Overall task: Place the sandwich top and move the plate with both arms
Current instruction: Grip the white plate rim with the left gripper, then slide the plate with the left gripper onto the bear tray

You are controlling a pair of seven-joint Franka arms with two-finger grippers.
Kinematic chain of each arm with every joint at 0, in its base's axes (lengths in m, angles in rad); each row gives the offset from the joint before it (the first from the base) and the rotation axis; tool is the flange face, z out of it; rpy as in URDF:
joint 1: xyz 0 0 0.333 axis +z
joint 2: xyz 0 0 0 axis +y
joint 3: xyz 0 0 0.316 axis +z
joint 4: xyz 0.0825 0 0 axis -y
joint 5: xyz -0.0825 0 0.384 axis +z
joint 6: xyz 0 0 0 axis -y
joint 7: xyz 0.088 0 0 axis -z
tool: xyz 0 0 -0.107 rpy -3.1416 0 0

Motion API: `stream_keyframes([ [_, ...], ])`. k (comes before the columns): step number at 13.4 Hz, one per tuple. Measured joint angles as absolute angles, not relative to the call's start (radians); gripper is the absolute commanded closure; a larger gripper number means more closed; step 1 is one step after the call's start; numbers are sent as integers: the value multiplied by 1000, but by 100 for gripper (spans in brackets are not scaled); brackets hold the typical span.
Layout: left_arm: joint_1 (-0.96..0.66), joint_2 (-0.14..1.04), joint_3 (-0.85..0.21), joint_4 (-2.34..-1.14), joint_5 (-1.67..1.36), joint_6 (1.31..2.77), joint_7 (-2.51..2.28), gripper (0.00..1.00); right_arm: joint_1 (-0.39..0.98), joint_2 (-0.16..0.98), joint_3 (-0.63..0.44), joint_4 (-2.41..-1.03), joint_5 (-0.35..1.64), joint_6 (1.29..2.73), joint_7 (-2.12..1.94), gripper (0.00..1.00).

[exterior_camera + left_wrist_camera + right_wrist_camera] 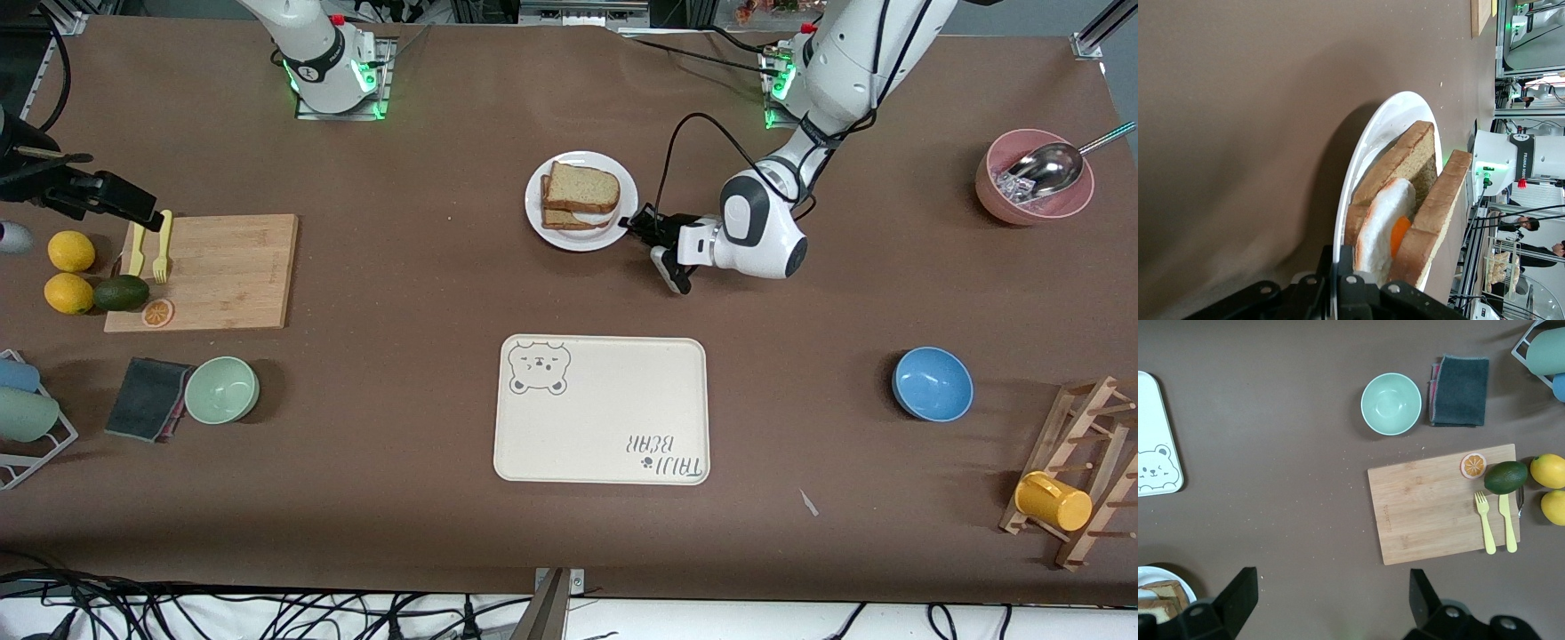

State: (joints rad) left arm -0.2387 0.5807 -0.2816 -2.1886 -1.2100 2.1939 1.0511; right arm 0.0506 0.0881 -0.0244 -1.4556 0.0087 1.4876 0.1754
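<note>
The white plate [624, 188] sits on the table between the two arm bases. On it lies a bread slice with a fried egg [1383, 220], and the sandwich top [583, 186] rests on the egg, a little askew. My left gripper [635, 226] is low at the plate's edge toward the left arm's end, shut on the rim; in the left wrist view [1346, 259] the plate [1386, 119] runs between its fingers and the sandwich top [1437, 212] shows above the egg. My right gripper [1330, 593] hangs open and empty over bare table; the plate [1157, 576] is at that view's corner.
The cream bear-print tray [605, 444] lies nearer the camera than the plate. A blue bowl [932, 383], a pink bowl with a scoop [1031, 178] and a mug rack [1080, 480] are toward the left arm's end. A cutting board [222, 271], fruit and a green bowl [222, 389] are toward the right arm's end.
</note>
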Motion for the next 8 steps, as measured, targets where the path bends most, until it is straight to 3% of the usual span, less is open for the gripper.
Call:
stream_keyframes([
  [5,-237,579,-281,-2153,-1219,2193,986,100,51,88,-24,-1455,1,1488,167,0],
  [8,-224,572,-278,-2072,-1220,2192,881,100,51,88,-25,-1455,-8,1488,161,0],
])
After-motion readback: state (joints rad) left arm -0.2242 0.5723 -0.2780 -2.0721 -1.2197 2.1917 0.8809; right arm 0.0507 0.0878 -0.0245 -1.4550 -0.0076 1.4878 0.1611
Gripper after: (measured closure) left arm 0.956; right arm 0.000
